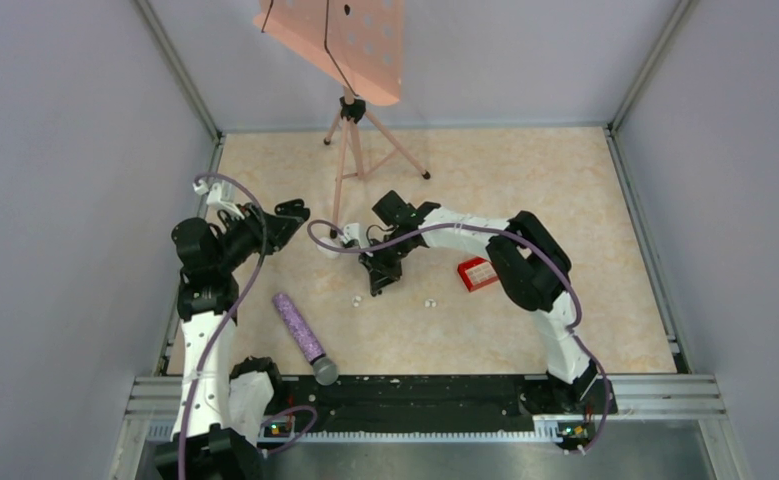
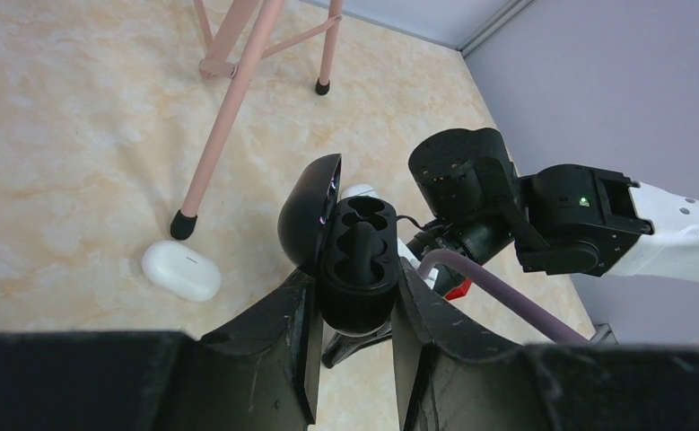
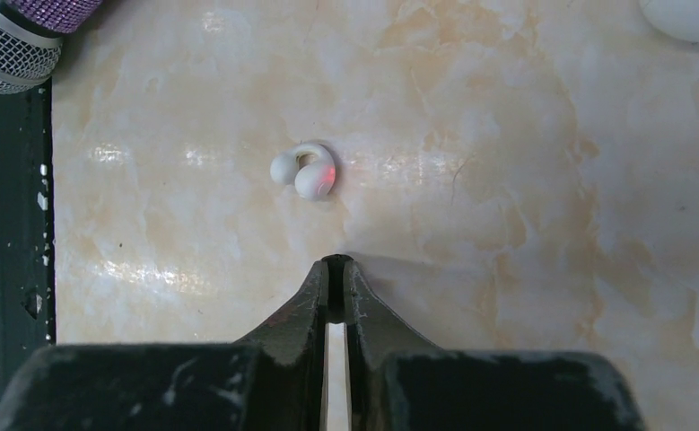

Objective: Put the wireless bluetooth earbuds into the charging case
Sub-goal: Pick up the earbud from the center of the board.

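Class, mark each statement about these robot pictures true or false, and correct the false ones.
1. The left gripper grips a black case with its lid open. True.
2. The black case is already full. False: it looks empty inside.
3. The right gripper is spread wide around an earbud. False: its fingers are shut, and the earbud lies untouched on the table ahead of them.
4. A closed white case lies on the table beside the stand's foot. True.
5. The microphone stands upright. False: it lies on its side.
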Available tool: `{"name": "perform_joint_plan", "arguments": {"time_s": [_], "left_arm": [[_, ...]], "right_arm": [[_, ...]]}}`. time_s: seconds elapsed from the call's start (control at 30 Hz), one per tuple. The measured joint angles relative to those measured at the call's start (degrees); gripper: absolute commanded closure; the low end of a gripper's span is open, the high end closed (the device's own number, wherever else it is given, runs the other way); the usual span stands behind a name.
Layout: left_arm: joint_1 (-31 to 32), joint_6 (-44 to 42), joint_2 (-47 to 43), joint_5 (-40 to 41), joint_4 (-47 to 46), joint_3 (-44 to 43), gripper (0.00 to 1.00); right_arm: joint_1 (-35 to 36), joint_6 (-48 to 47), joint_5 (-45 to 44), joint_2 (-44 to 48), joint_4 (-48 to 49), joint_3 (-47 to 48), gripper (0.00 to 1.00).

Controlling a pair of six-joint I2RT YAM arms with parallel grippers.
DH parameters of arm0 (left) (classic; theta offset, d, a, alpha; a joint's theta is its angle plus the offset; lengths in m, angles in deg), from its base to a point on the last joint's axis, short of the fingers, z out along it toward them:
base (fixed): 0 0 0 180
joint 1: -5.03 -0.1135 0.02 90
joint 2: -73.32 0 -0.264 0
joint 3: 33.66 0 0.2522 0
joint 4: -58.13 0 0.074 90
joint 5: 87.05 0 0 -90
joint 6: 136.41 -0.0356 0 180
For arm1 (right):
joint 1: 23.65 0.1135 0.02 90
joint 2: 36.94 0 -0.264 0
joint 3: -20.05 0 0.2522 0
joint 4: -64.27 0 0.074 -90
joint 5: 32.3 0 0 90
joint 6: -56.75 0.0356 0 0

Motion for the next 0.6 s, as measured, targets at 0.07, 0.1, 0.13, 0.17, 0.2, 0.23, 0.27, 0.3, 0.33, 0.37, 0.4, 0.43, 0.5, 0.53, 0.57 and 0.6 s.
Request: {"name": "perform_joint_plan", "arguments": {"time_s": [0.07,0.1,0.13,0.17,0.2,0.23,0.27,0.3,0.33,0.37,0.4,0.43,0.5,0.53,0.57,0.6], "left_arm": [[0.0,0.2,0.0,-0.3,-0.3,0.2,1.00],[0.0,0.2,0.0,-0.5,-0.5,0.3,1.00],[0.0,0.2,0.0,-0.7,-0.8,0.3,1.00],[0.0,0.3,0.2,-1.0,-1.1,0.3,1.00],[0.0,0.4,0.3,-1.1,-1.3,0.3,1.00],[0.0,0.5,0.4,-1.4,-1.6,0.4,1.00],[0.0,0.6,0.7,-1.6,-1.9,0.4,1.00],[0.0,0.8,0.9,-1.9,-2.2,0.5,1.00],[0.0,1.0,1.2,-2.3,-2.5,0.5,1.00],[0.0,1.2,1.4,-2.6,-2.8,0.6,1.00],[0.0,1.3,1.6,-3.1,-3.3,0.7,1.00],[0.0,1.5,1.9,-3.6,-4.0,0.8,1.00],[0.0,1.7,2.5,-4.7,-5.1,0.8,1.00],[0.0,1.9,3.0,-5.5,-5.9,0.8,1.00],[0.0,2.2,3.6,-6.4,-7.1,0.8,1.00],[0.0,2.5,4.1,-7.1,-8.0,0.8,1.00]], "right_arm": [[0.0,0.0,-0.3,0.4,0.0,-0.2,0.99],[0.0,0.0,-0.5,0.8,0.1,-0.5,0.99],[0.0,0.0,-0.9,1.2,0.1,-1.0,1.00],[0.0,0.0,-1.1,1.7,0.1,-1.6,1.00],[0.0,0.0,-1.4,2.3,0.1,-2.2,1.00],[0.0,0.0,-1.8,3.0,0.0,-2.8,1.00],[0.0,0.1,-2.2,4.0,-0.1,-3.5,1.00],[-0.1,0.2,-2.6,5.1,-0.2,-4.2,1.00],[-0.1,0.4,-2.9,6.4,-0.3,-4.8,1.00],[-0.3,0.5,-3.1,8.0,-0.3,-5.7,1.00],[-0.5,0.6,-3.2,9.7,-0.3,-6.5,1.00],[-0.8,0.9,-3.3,11.8,-0.3,-7.6,1.00],[-1.7,1.2,-3.1,16.6,-0.5,-9.7,1.00],[-2.4,1.6,-2.9,19.3,-0.4,-10.7,1.00],[-3.2,2.0,-2.6,21.7,-0.6,-11.4,1.00],[-4.3,2.6,-2.0,24.0,-0.3,-12.1,1.00]]}}
